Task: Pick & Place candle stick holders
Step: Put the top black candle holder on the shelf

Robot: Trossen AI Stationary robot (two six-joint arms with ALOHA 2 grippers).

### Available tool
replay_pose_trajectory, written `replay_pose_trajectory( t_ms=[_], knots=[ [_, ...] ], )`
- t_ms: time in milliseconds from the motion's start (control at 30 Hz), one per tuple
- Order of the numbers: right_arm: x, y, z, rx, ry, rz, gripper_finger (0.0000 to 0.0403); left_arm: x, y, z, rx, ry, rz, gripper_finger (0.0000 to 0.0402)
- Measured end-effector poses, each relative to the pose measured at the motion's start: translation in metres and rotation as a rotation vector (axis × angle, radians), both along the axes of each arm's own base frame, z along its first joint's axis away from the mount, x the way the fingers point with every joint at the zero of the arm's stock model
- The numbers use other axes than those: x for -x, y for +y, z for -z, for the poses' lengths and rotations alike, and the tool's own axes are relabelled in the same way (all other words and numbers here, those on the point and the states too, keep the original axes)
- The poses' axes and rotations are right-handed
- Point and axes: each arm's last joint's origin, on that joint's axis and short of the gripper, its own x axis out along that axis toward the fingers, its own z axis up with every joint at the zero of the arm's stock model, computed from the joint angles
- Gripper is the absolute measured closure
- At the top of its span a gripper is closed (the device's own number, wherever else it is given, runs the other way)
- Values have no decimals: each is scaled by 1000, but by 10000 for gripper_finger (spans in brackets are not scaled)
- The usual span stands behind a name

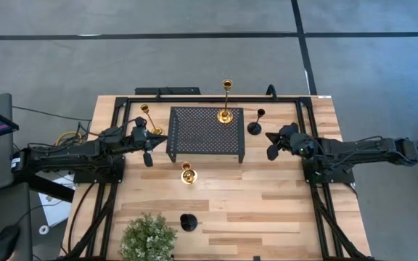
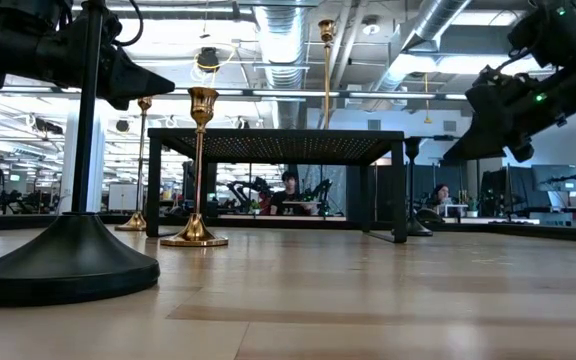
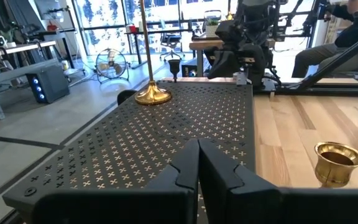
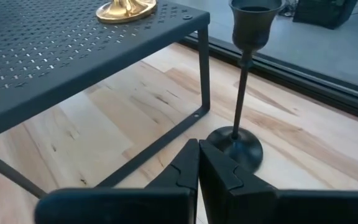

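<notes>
The left tool hangs over the worktop with its fingers pressed together and nothing between them. Just ahead of its tips lies the near edge of the black perforated stand. Off to one side of the tool, down on the wood in front of the stand, sits the short gold candle holder, of which the left wrist view shows only the cup. Behind the tool, near the worktop's rear corner, a tall gold candle holder stands upright on the wood. Farther across, on the stand's far back corner, the second tall gold candle holder stands upright on the perforated top.

The right tool hovers on the opposite side of the stand, its fingers likewise closed and empty. Directly ahead of it, a black candle holder stands upright on the wood just beside the stand's corner leg, base clear of the leg.

Well away from both tools, near the worktop's front edge, the other black candle holder stands beside a green potted plant.
</notes>
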Motion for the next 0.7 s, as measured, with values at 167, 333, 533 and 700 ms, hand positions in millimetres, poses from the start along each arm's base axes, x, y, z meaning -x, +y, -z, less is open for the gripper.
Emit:
replay_pose_trajectory(
  t_ms=[167, 333, 533, 700],
  knots=[
    [0, -1, 0, 0, 0, 7, 402, 0, 0, 0, 0, 0, 0, 394],
    [0, -1, 0, 0, 0, 9, 402, 0, 0, 0, 0, 0, 0, 394],
    [1, -2, 1, -1, 10, 13, 402, 0, 0, 0, 0, 0, 0, 394],
    [1, -2, 2, -3, 20, 14, 402, 0, 0, 0, 0, 0, 0, 394]
  ],
)
